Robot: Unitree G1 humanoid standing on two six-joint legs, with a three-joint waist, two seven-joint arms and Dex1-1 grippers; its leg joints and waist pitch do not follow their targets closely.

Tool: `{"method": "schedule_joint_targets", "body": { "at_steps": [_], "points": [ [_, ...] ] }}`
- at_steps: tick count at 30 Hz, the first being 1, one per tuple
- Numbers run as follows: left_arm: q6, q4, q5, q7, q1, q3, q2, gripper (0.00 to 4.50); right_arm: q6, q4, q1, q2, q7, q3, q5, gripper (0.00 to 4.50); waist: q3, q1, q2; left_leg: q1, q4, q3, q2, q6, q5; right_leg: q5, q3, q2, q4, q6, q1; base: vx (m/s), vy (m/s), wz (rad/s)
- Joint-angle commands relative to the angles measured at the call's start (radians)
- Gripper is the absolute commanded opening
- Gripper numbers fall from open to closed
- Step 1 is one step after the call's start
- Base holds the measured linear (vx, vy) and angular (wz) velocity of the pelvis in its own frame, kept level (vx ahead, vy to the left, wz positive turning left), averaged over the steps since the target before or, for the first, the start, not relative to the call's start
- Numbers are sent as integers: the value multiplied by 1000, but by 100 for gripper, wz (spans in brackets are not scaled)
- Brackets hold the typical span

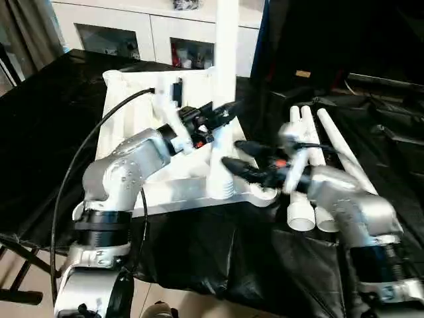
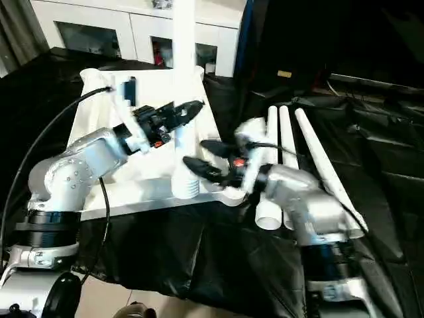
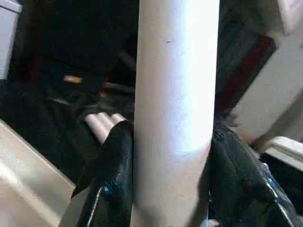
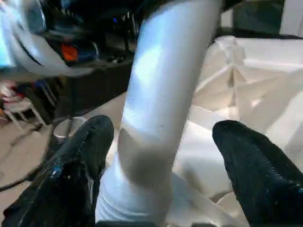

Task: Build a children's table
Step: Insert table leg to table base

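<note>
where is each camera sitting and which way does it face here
Left eye view: on the head, looking down at the tabletop, both forearms in view.
Right eye view: beside it, same scene.
Left wrist view: along the left gripper, fingers pressed on the upright leg.
Right wrist view: along the right gripper, fingers apart around that leg's base.
Shared: the upright leg, and the spare legs.

A table [image 1: 46, 119] draped in a black sheet [image 1: 218, 255] fills the middle of the frame, the sheet hanging over its near edge. At centre left lies the white tabletop [image 1: 126, 122], ribbed underside up. To its right, at centre right, 3 white tube legs [image 1: 331, 156] lie side by side on the sheet, their open ends toward the near edge.
</note>
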Motion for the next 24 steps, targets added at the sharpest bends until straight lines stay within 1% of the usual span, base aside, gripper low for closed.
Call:
{"method": "schedule_joint_targets", "body": {
  "at_steps": [1,2,3,4,5,7,8,9,10,11,14,15,16,17,18,19,22,23,24],
  "points": [
    [-9,-22,30,27,-18,-21,-6,188,9,-27,-12,1,-32,20,-27,384,-78,2,-8,19,-62,-23,39,11,-64,-47,47,-81,-74,-193,55,0,0,0],
    [-17,-28,46,58,-22,-31,-24,188,17,-22,-20,33,-78,51,-60,384,-78,3,-7,18,-63,-24,41,7,-65,-45,47,-81,-73,-189,55,0,0,0],
    [-17,-28,46,58,-22,-31,-24,188,17,-22,-20,33,-78,51,-60,384,-78,2,-7,18,-63,-24,40,5,-60,-38,47,-80,-73,-189,55,0,0,0],
    [-26,-31,58,74,-24,-37,-32,188,38,-10,-30,54,-116,58,-74,384,-79,0,-7,17,-63,-24,39,5,-53,-23,47,-79,-71,-191,54,0,0,0],
    [-40,-32,79,89,-28,-50,-38,188,45,19,-46,82,-175,61,-101,366,-79,-1,-8,17,-63,-24,39,2,-50,-17,47,-79,-71,-193,54,0,0,0],
    [-53,-32,97,96,-29,-62,-37,188,51,31,-52,92,-191,62,-106,344,-79,-1,-7,19,-64,-24,38,-4,-62,-33,47,-79,-73,-190,52,0,0,0],
    [-59,-32,104,103,-30,-64,-38,188,49,36,-55,97,-195,63,-109,338,-79,0,-7,18,-64,-24,40,-8,-65,-31,48,-81,-72,-185,54,0,0,0],
    [-59,-31,104,109,-31,-63,-42,188,48,39,-56,103,-201,61,-108,338,-79,2,-6,20,-64,-23,39,-10,-63,-20,48,-80,-72,-182,53,0,0,0],
    [-63,-29,113,117,-33,-65,-43,188,54,42,-60,112,-211,56,-102,319,-79,1,-7,19,-64,-23,39,-10,-62,-14,48,-79,-71,-181,54,0,0,0],
    [-65,-27,120,122,-35,-67,-42,188,56,45,-63,117,-218,51,-99,310,-79,1,-6,18,-65,-24,39,-9,-64,-12,48,-79,-71,-180,54,0,0,0],
    [-73,-21,134,134,-40,-67,-44,188,69,50,-71,134,-235,31,-80,297,-78,-1,-6,18,-66,-24,38,-12,-69,-16,48,-79,-72,-180,54,0,0,0],
    [-78,-17,138,138,-42,-65,-46,188,73,51,-72,137,-236,24,-73,282,-79,1,-5,20,-65,-24,40,-14,-68,-13,48,-80,-71,-179,53,0,0,0],
    [-86,-13,147,145,-44,-64,-48,188,77,51,-72,139,-235,20,-71,268,-78,1,-5,18,-66,-24,38,-14,-72,-11,48,-80,-72,-178,55,0,0,0],
    [-90,-10,151,149,-46,-63,-48,188,79,52,-72,140,-235,19,-71,260,-79,1,-3,19,-66,-25,39,-16,-73,-10,48,-80,-71,-178,54,0,0,0],
    [-93,-6,150,151,-47,-61,-50,188,81,55,-73,142,-237,17,-70,256,-79,0,-5,18,-65,-24,38,-15,-67,0,48,-79,-70,-176,55,0,0,0],
    [-92,-3,146,150,-48,-58,-53,188,89,58,-72,146,-239,12,-63,249,-79,0,-4,18,-65,-24,38,-15,-64,3,48,-79,-70,-177,55,0,0,0],
    [-88,-4,133,149,-50,-51,-59,188,100,63,-66,151,-240,8,-55,215,-79,1,-5,18,-65,-24,37,-14,-65,0,48,-80,-71,-181,55,0,0,0],
    [-88,-4,133,149,-50,-51,-59,188,100,63,-66,151,-240,8,-55,209,-79,1,-5,18,-65,-24,38,-15,-65,0,48,-80,-70,-182,56,0,0,0],
    [-88,-3,137,152,-52,-46,-63,188,94,71,-64,157,-240,3,-51,209,-80,0,-3,18,-65,-24,38,-16,-67,5,48,-80,-70,-184,55,0,0,0]
  ]
}}
